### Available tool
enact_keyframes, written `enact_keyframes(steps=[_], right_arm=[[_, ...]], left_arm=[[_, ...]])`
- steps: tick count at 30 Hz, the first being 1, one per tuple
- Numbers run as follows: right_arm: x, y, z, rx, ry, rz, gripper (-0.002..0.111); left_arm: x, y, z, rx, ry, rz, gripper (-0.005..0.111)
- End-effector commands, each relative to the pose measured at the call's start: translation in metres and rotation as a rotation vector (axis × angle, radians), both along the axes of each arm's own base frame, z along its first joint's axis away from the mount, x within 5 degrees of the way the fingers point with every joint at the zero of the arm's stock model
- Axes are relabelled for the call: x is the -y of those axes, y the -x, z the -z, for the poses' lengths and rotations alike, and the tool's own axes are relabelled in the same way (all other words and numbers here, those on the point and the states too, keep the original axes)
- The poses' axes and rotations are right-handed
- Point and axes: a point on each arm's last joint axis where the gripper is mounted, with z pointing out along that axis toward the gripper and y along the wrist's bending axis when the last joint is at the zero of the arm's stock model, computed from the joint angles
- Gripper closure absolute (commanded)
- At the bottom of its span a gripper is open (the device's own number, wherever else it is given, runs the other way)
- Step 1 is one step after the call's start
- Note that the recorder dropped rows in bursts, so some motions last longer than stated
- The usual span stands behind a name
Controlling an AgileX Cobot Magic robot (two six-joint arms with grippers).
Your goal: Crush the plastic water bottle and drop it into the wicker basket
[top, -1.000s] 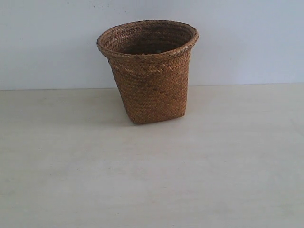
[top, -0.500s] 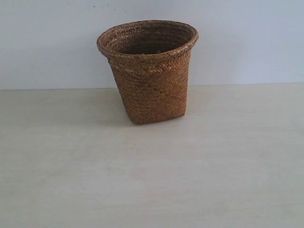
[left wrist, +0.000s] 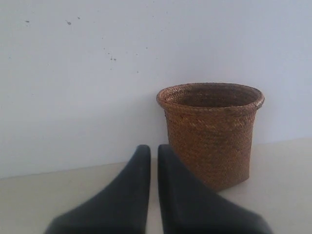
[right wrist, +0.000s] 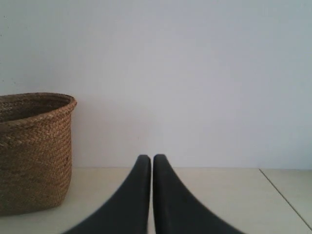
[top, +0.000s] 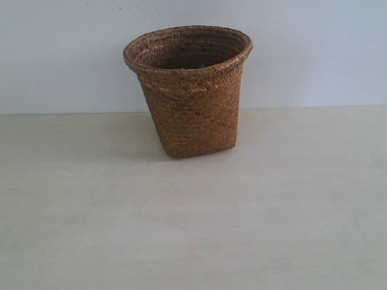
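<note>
- In the exterior view, a lone wicker basket (top: 192, 106), upright on the pale surface (top: 193, 229), a little left of the middle and toward the back, near the white wall (top: 314, 54).
- Brown woven sides, a wide round flared rim at the top, a narrower squarish base below, with one corner of that base turned toward the camera.
- Inside of the basket dark below the rim, its bottom out of sight from every view.
- Soft shadow on the surface just left of the base.
- Whereabouts of the plastic water bottle: cannot tell from any of the three views.
- Left jaws closed, seen in the left wrist view as two black fingers (left wrist: 129, 195) side by side with only a thin slit between them, nothing held.
- Beyond those tips, the basket (left wrist: 209, 141), apart from them, mouth level, in front of the wall.
- A few small dark specks (left wrist: 68, 22) on the wall in that same view.
- Right jaws likewise closed: two black fingers (right wrist: 131, 204) nearly pressed together, a hairline gap down the middle, nothing gripped.
- In the right wrist view, the basket (right wrist: 34, 156) off to one side of the fingers and well clear of them, only partly inside the frame.
- Thin dark seam (right wrist: 285, 197) across the surface on the far side from the basket.
</note>
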Motion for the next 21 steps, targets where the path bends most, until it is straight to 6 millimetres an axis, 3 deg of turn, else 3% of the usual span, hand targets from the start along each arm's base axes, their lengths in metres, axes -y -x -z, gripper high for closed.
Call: enact_keyframes(steps=[1, 10, 21], right_arm=[[0.000, -0.007, 0.022, -0.040, 0.009, 0.005, 0.108], [0.001, -0.020, 0.065, -0.024, -0.020, 0.005, 0.108], [0.001, -0.020, 0.068, -0.028, -0.029, 0.005, 0.108]], left_arm=[[-0.001, -0.003, 0.006, 0.018, 0.007, -0.018, 0.102], [-0.004, -0.010, 0.025, 0.011, 0.015, -0.053, 0.102], [-0.004, -0.010, 0.025, 0.008, 0.014, -0.052, 0.102]])
